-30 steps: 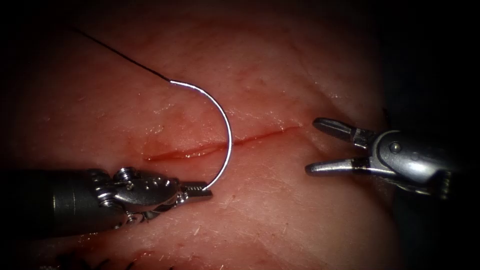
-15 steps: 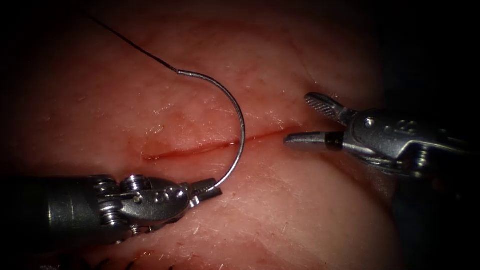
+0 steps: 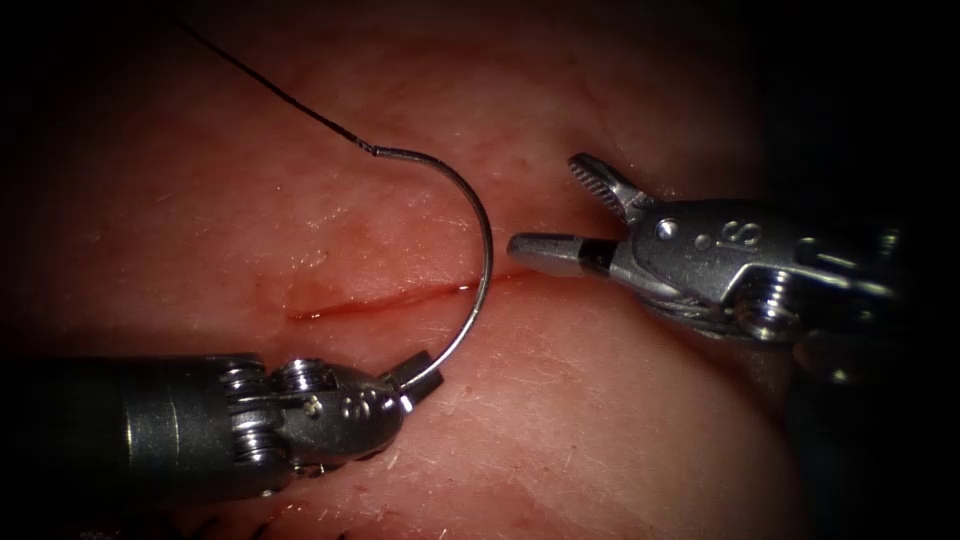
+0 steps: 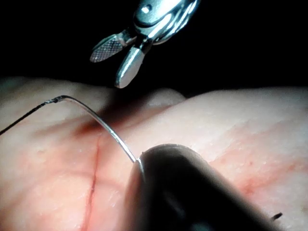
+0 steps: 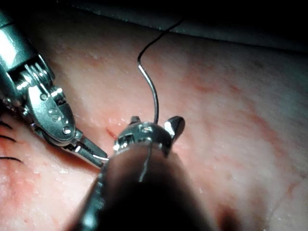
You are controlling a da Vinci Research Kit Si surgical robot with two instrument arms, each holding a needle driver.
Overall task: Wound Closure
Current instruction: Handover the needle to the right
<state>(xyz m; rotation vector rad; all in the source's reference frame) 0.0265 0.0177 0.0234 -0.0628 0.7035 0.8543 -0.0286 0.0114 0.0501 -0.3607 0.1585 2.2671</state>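
The curved needle (image 3: 487,262) is held by my left tool (image 3: 418,370), jaws shut on it near one end. It arcs up over the cut (image 3: 380,301), free of the tissue (image 3: 600,420). Black thread (image 3: 270,90) leaves its other end toward the upper left. My right tool (image 3: 548,205) hangs open just right of the needle's arc, its lower jaw level with the cut, holding nothing. In the left wrist view the needle (image 4: 103,127) rises from my tool, and the open right tool (image 4: 118,60) hovers beyond it. In the right wrist view the needle (image 5: 154,96) stands beyond the open jaws.
Red fluid (image 3: 330,305) lines the left part of the cut. The tissue falls away into dark at the right edge (image 3: 790,300). Short dark strands (image 5: 7,142) lie on the tissue beside the left tool's shaft.
My right tool has moved left and upward, close to the needle, with its jaws still open. The left tool has shifted slightly right, carrying the needle with it.
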